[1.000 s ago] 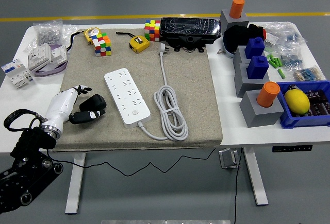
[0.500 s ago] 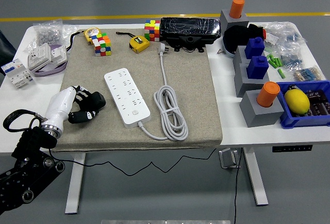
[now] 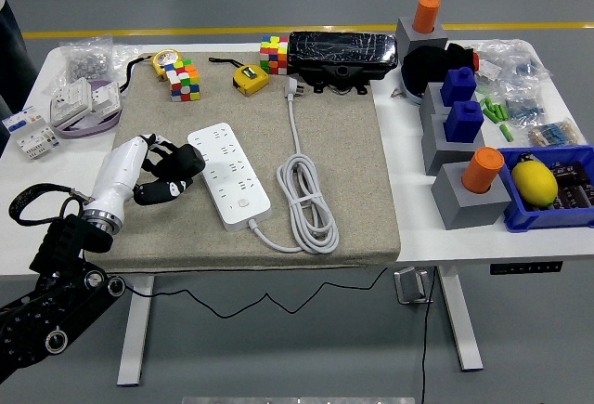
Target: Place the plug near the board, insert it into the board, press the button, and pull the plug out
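Gripping the black plug [image 3: 182, 164] with my left hand [image 3: 160, 174], fingers curled around it. It sits just beside the board [image 3: 227, 175], ready for a socket.

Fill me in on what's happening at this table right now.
The robot's left hand is closed around a black plug and holds it right beside the left edge of the white power strip, which lies on the grey mat. The plug is not yet in any socket. The strip's own white cable lies coiled to its right. The right hand is out of view. A person stands at the far left edge, touching nothing on the table.
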Available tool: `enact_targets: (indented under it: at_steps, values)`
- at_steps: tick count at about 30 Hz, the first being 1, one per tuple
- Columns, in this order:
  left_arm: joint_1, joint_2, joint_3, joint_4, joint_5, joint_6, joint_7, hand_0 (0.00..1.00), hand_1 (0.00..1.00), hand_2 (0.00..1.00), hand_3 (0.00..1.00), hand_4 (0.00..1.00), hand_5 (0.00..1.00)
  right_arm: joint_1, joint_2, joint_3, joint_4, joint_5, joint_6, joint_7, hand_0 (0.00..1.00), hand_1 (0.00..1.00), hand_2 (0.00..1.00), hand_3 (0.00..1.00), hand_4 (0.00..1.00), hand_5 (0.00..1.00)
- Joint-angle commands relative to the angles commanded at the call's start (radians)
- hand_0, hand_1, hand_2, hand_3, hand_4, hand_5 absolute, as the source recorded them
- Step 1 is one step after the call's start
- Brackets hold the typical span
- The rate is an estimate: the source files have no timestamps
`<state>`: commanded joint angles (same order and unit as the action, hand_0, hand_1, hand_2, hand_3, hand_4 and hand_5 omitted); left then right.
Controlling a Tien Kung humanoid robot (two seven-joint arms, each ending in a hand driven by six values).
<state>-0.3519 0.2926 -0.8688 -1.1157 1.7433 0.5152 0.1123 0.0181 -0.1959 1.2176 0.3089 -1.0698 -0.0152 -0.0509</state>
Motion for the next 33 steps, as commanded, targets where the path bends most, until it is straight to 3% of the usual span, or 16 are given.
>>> enact_targets:
  at_steps: [11, 33]
  values:
    - [-0.032, -0.02, 0.068, 0.046, 0.003, -0.006, 0.011, 0.424, 0.357, 0.39, 0.517, 0.666, 0.002, 0.002, 0.003, -0.003, -0.002, 0.002, 0.0, 0.0, 0.65, 0.644, 0.619, 0.547, 0.978, 0.555]
    - [-0.045, -0.026, 0.077, 0.081, 0.013, -0.007, 0.024, 0.418, 0.357, 0.391, 0.517, 0.659, 0.002, 0.005, -0.001, -0.006, 0.001, 0.003, -0.001, 0.001, 0.651, 0.644, 0.618, 0.546, 0.977, 0.552]
